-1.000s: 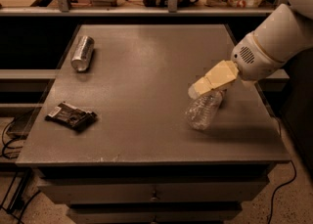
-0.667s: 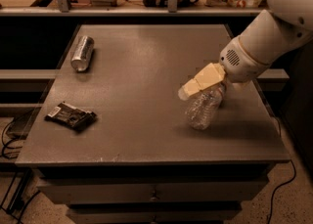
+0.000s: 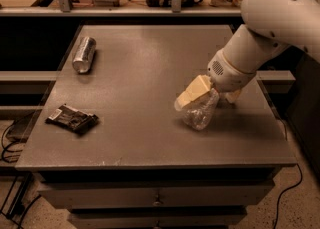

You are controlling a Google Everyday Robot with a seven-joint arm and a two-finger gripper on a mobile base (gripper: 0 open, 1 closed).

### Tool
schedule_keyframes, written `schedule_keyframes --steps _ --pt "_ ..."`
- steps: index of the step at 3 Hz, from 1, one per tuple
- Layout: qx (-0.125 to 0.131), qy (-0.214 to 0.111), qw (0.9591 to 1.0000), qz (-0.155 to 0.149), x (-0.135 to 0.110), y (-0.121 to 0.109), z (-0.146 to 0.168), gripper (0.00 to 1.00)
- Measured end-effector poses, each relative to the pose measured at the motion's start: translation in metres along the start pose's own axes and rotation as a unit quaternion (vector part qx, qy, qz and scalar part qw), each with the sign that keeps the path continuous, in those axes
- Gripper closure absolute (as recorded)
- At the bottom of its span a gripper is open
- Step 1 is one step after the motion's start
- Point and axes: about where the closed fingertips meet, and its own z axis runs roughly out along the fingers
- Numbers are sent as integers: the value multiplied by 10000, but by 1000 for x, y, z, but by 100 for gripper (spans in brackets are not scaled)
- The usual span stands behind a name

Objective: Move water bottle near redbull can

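Observation:
The water bottle is clear ribbed plastic and lies on its side at the right middle of the table. My gripper is low over the bottle's far end. It is open, with one pale yellow finger to the left of the bottle and the other to the right. The bottle's cap and label are hidden under the wrist. The redbull can is silver and lies on its side at the far left of the table, well apart from the bottle.
A flat dark snack packet lies near the table's front left. Shelves with boxes and bags run along the back behind a rail. Cables lie on the floor at the left and the right.
My gripper has moved left and down, closer around the bottle's far end. The bottle has shifted slightly left. The can and the packet have not moved.

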Motion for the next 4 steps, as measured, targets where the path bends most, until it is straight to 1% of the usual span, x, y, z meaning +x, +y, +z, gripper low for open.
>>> schedule_keyframes --steps 1,3,4 --pt "70 61 9999 84 2 -3 3 41" --pt "72 58 9999 85 1 -2 -3 88" --pt "366 -282 9986 -266 -13 -5 -35 100"
